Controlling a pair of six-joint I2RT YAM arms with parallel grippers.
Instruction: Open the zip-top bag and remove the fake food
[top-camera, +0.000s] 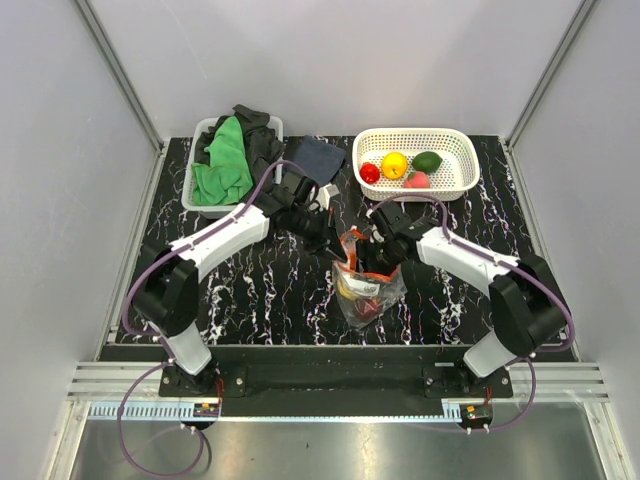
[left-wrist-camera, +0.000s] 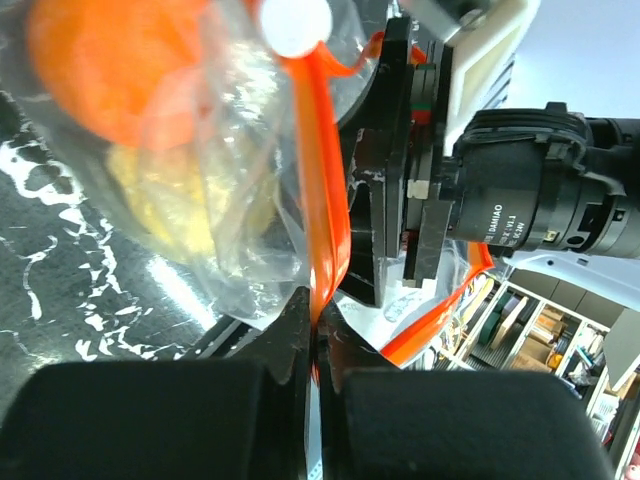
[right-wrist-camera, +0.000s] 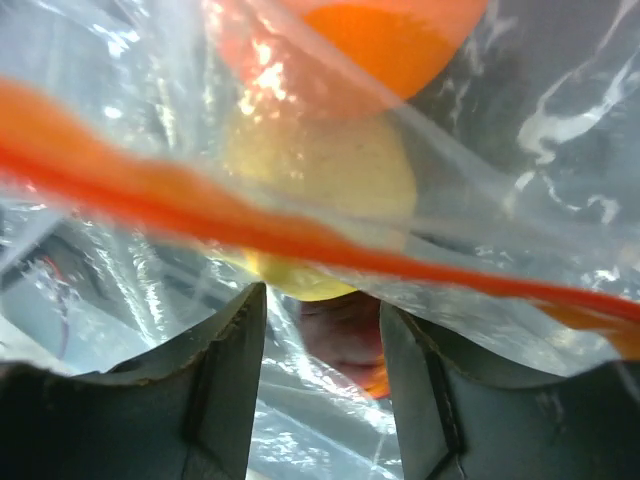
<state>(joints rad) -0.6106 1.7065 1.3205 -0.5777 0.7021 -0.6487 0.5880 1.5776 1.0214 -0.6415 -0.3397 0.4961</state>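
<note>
Presently, in the overhead view, I find the zip-top bag just below centre frame on the black marbled counter, with both arms converging on its upper end. The left pincer is clenched on the red-orange zip strip; in its own camera the strip runs down from the top of the frame and disappears between the two closed pads. The right pincer stands parted at the bottom of its camera's frame. Crinkled plastic and the strip cross in front of its fingers, and I see nothing pressed between them. Some fake food is inside the bag: an orange piece at upper left of the left wrist view, and a yellow piece beneath it. A reddish piece shows blurred in the gap between the right fingers. At upper right of the overhead view, a white basket holds four more pieces: red, yellow, green and pink. A second basket at upper left holds green and dark cloths.
</note>
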